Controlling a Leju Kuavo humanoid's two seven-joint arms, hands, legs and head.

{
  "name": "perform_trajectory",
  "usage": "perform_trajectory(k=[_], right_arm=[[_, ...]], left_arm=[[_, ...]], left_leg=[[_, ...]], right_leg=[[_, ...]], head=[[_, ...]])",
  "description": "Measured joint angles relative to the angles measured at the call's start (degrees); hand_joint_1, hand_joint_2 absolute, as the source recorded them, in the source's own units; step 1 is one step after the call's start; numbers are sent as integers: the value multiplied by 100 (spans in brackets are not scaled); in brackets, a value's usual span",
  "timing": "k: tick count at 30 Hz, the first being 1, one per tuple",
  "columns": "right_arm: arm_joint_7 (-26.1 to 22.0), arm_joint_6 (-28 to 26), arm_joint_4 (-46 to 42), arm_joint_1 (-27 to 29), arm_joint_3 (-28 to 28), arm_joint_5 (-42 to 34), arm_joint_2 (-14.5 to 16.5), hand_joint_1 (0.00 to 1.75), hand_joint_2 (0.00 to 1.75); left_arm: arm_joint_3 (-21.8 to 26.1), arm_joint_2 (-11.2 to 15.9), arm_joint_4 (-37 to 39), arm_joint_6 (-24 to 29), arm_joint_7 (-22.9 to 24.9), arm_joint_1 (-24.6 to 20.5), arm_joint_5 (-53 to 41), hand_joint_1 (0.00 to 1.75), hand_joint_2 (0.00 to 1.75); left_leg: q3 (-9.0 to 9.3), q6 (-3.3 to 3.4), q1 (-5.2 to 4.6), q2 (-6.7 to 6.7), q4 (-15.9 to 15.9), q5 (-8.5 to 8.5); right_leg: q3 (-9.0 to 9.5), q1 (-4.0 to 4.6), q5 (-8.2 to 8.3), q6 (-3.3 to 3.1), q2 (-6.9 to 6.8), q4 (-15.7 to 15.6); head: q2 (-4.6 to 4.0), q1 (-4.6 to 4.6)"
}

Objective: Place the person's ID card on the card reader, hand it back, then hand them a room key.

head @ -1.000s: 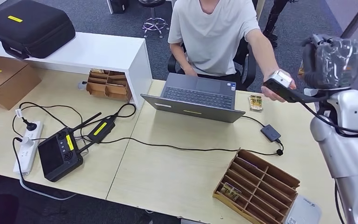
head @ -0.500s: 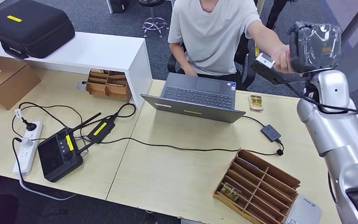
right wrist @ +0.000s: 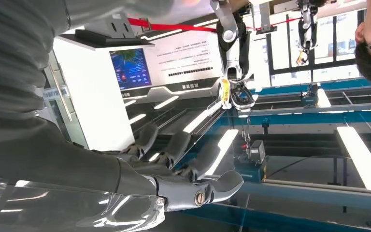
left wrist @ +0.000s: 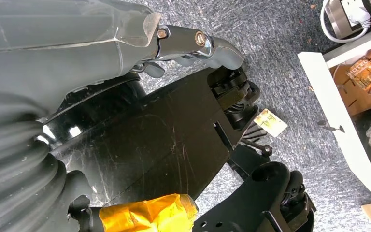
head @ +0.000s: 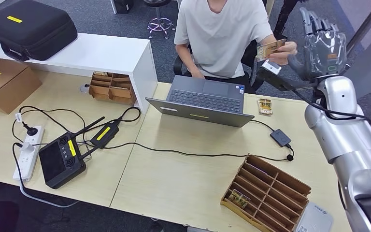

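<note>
Right robot hand (head: 324,48) raised, fingers spread, empty; person's hand (head: 282,50) holding card (head: 269,49)

Pale wooden desks (head: 183,179) stand on grey carpet (head: 125,24).

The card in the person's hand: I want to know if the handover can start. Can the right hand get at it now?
Probably not. The right hand is raised with fingers apart, holding nothing, right beside the card the person's hand holds up, but the person's hand lies between them.
</note>
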Motion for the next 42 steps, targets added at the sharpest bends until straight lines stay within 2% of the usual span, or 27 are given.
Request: perform_trajectory(k=[10,13,15,17,22,25,29,33,37,42], right_arm=[[67,57,83,1,9,28,-21,0,175],[140,207,98,-10,9,96,-160,0,175],[151,324,130,-39,10,156,-384,0,175],[122,389,192,-90,11,171,-736,0,175],[-31,424,413,-142,-9,107,-1842,0,175],[-98,431,513,78,-85,-60,-2688,0,175],[42,420,624,700,-374,-477,-3732,0,175],[209,455,685,1813,-856,-943,-4615,0,175],[326,628,744,2829,-1425,-1244,-5170,0,175],[418,807,751,3398,-1840,-1160,-5459,0,175]], left_arm=[[0,30,0,1,-155,43,31,0,175],[0,44,0,1,-191,58,79,0,175],[0,51,0,1,-216,70,153,0,175],[1,60,0,1,-232,92,253,0,175],[31,84,0,1,-293,146,477,0,175],[94,93,0,5,-304,170,590,0,175],[183,110,2,134,-266,279,737,0,175],[246,114,2,258,-198,351,821,0,175],[272,114,2,293,-150,388,861,0,175],[291,114,2,293,-120,389,872,0,175]], left_leg=[[1,0,0,2,1,0],[-1,0,0,-7,3,0],[-5,1,-1,-19,5,0],[-9,2,-2,-32,9,1],[-14,16,-6,-52,16,-9],[-13,31,-6,-88,21,-17],[-8,44,-7,-110,22,-38],[-11,55,-7,-117,21,-56],[-7,55,-11,-93,14,-72],[12,52,-12,-57,9,-78]], right_leg=[[-4,0,0,0,1,-1],[-4,0,0,0,-8,-2],[-3,-1,0,1,-20,-5],[-1,-3,0,2,-34,-9],[7,-5,-1,8,-55,-23],[29,-5,-18,32,-93,-32],[43,-6,-34,46,-109,-37],[50,-6,-52,53,-117,-41],[48,-9,-60,49,-93,-40],[46,-10,-59,48,-52,-39]], head=[[0,-1],[0,-1],[0,-1],[0,1],[0,-1],[0,1],[0,-1],[0,-1],[0,-1],[0,-2]])
